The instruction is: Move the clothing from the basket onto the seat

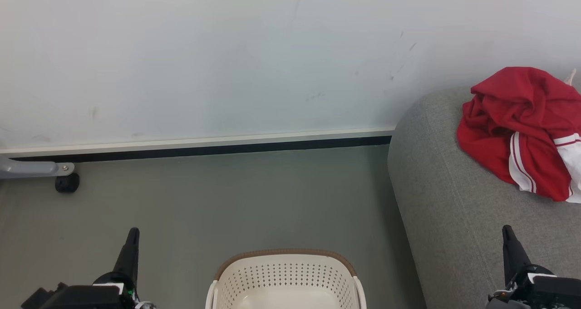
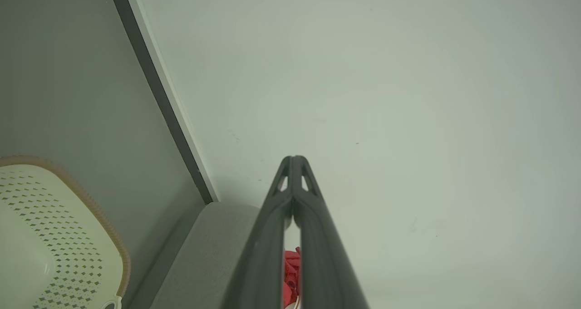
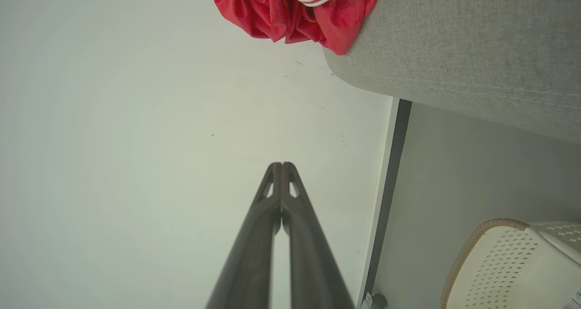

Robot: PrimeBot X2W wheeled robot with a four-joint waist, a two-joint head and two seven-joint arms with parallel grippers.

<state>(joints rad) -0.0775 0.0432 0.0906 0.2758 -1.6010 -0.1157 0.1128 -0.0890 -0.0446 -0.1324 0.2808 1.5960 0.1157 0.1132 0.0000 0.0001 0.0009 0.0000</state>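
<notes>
The big grey seat (image 1: pixel 454 218) was on the right, beside the white basket (image 1: pixel 286 277) on the floor (image 1: pixel 227 200). The red clothing (image 1: pixel 517 127) lay bunched on the seat. The basket looked empty where it showed, so a careful look inside would be wise. The left tool (image 1: pixel 132 234) and right tool (image 1: pixel 508 232) were closed tight, holding nothing.

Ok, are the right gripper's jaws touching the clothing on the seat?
Apart. The head view shows the right gripper well short of the clothing, with bare grey seat between them.
</notes>
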